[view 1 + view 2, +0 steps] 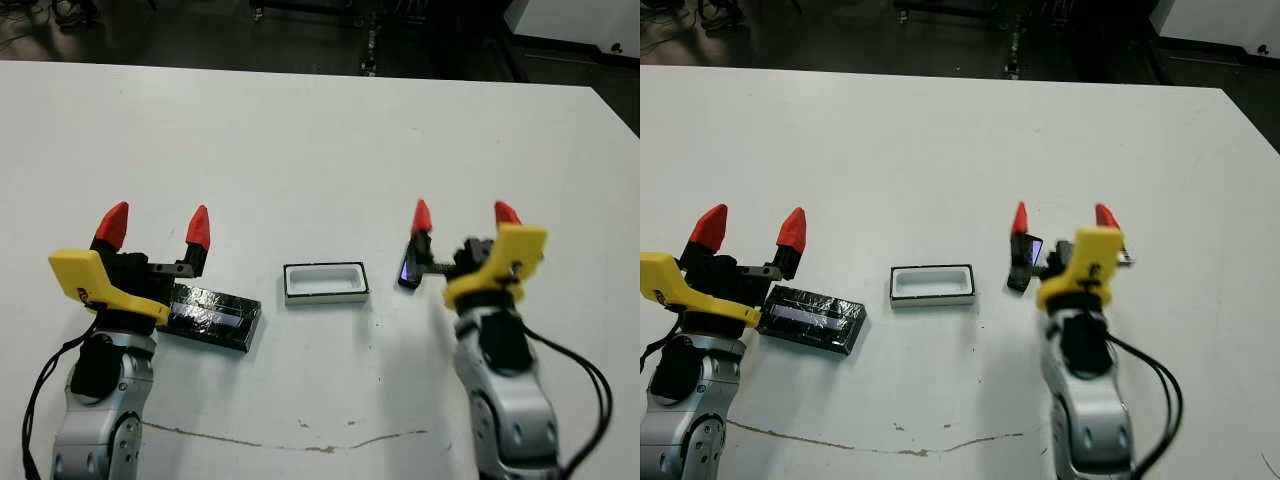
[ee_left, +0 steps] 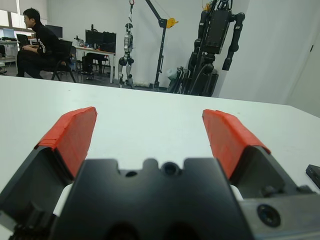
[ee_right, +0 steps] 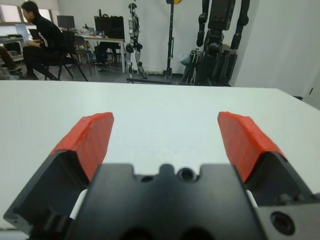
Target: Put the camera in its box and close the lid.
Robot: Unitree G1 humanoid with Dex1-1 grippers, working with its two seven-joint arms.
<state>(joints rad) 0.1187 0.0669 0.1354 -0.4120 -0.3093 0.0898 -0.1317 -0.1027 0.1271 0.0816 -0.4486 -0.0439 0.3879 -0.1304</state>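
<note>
Nearest to the robot, the white table (image 1: 300,150) has a thin dark crack line (image 1: 300,443) running across its front part, between the two forearms.

The left gripper (image 1: 155,227) is at about 8 o'clock from the table middle. Its two red-tipped fingers stand wide apart and hold nothing. The lid (image 1: 212,316) lies flat on the table under and just beside this gripper's black body, toward the centre — glossy black, crinkly, with a paler stripe along it.

The box (image 1: 325,282) sits at the middle of the scene, between the two arms, its white inside open and facing up. It is near the lid but does not touch it.

The right gripper (image 1: 463,214) is at about 4 o'clock, its fingers also spread wide with nothing between them. The camera (image 1: 409,270) shows as a small dark bar with a bluish glint, right against the inner finger's base, on the side toward the box; if it lies on the table or leans on the finger, I cannot tell.

Far behind the table, in the wrist views, a person (image 2: 35,42) sits at a desk, and dark humanoid robots (image 3: 218,35) hang on stands — well apart from the table.
</note>
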